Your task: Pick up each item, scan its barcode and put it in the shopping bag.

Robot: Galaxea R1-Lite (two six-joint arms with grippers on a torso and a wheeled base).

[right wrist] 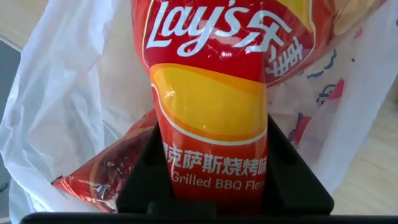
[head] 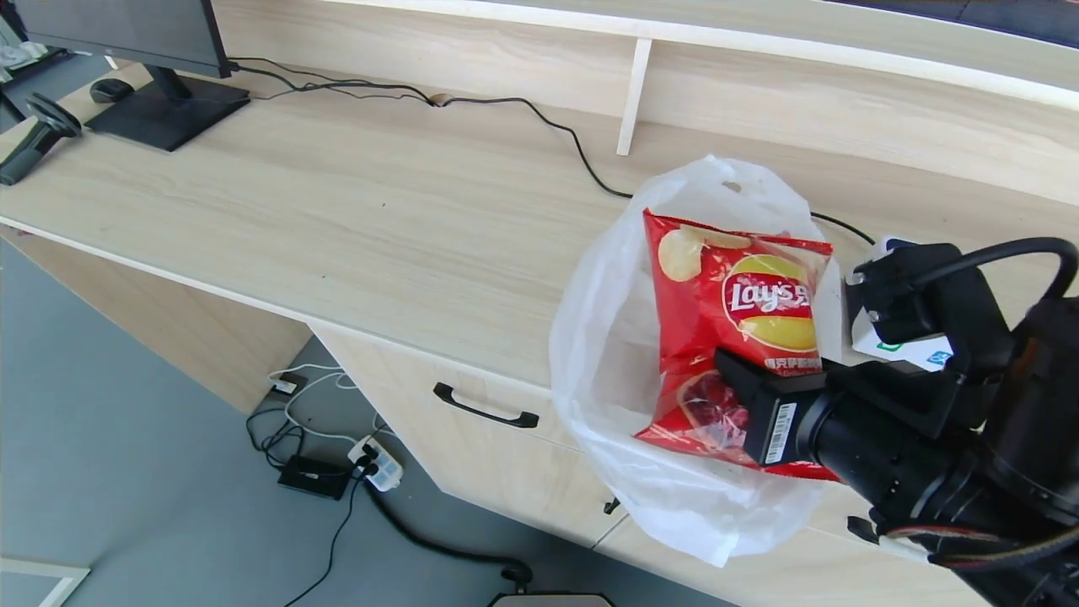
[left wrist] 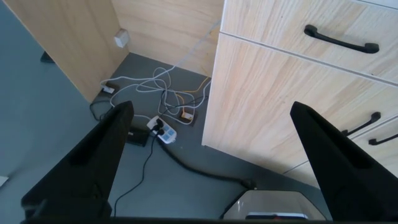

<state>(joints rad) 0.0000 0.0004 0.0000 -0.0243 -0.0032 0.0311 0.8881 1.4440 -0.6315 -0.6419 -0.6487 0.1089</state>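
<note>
**A:** Watching the counter [head: 379, 236] edge first. The shopping bag [head: 607, 354] slumps over the front of it with nothing propping its mouth. I'd guess a pack dropped in could drag the thin plastic off onto the floor.

**B:** And the pack of crisps [head: 725, 287]?

**A:** It lies in the bag's open mouth, partly inside. The right gripper [head: 733, 384] has it pinched across the middle, jaws narrowed onto the foil. Two worries: the squeeze may crush what's in it, and a corner could snag the bag's rim when the arm pulls back.

**B:** The other arm?

**A:** The left gripper [left wrist: 211, 106] hangs low beside the drawers [left wrist: 298, 93], jaws wide, holding nothing, so it can't steady the bag.

**B:** Count for me.

**A:** One counter, one monitor [head: 126, 34], one shopping bag and, as far as I can tell, one pack of crisps. Then one scanner [head: 38, 139] well away at the far left, one small white box [head: 893, 346] behind the right arm, and one mouse [head: 110, 88].
</note>
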